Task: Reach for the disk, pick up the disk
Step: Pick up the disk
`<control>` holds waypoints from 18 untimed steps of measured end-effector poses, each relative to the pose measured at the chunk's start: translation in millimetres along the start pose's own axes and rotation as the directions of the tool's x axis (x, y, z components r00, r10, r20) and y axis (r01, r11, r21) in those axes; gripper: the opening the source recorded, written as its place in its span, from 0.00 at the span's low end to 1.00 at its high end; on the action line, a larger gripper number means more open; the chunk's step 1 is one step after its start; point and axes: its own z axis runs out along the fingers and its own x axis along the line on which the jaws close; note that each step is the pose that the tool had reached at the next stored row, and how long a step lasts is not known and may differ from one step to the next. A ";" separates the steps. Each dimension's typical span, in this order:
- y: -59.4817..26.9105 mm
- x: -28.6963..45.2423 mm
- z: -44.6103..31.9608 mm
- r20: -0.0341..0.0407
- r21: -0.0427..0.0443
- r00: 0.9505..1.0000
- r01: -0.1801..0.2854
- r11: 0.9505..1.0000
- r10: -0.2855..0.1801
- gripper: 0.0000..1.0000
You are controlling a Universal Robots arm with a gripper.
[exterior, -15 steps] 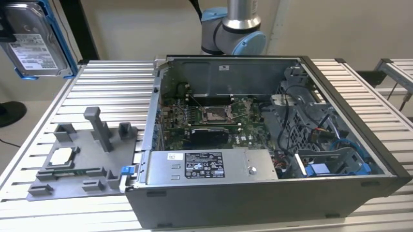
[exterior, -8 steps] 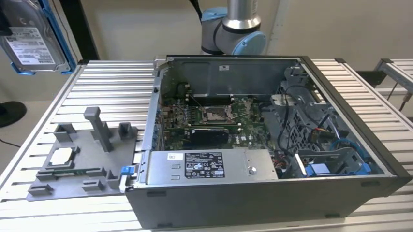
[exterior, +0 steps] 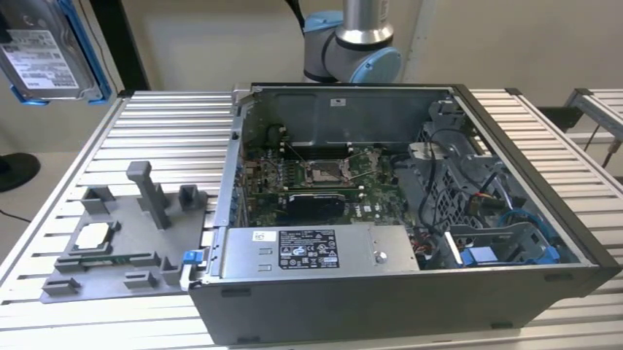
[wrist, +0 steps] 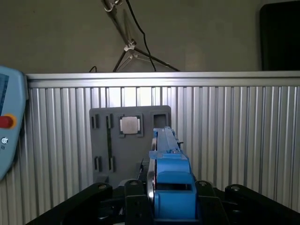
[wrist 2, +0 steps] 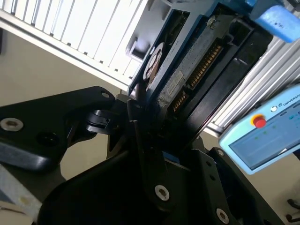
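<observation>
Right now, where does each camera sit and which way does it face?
Exterior view: off the arm, looking down at the open computer case; the arm shows behind it.
First wrist view: at the wrist, facing the grey holder past the jaws.
Second wrist view: at the wrist, close on the jaws gripping the disk.
All three show the disk.

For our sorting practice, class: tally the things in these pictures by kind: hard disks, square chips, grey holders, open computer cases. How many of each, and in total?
disk: 1, clamped in the gripper
grey holder: 1
square chip: 1, lying on the grey holder
open computer case: 1
Total: 4
</observation>
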 end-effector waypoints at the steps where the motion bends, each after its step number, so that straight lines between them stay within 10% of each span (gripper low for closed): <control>1: 0.0 0.0 -0.4 0.000 0.000 1.000 0.000 1.000 0.000 0.00; 18: -6.8 -0.1 -0.7 0.000 0.000 1.000 0.000 1.000 0.000 0.00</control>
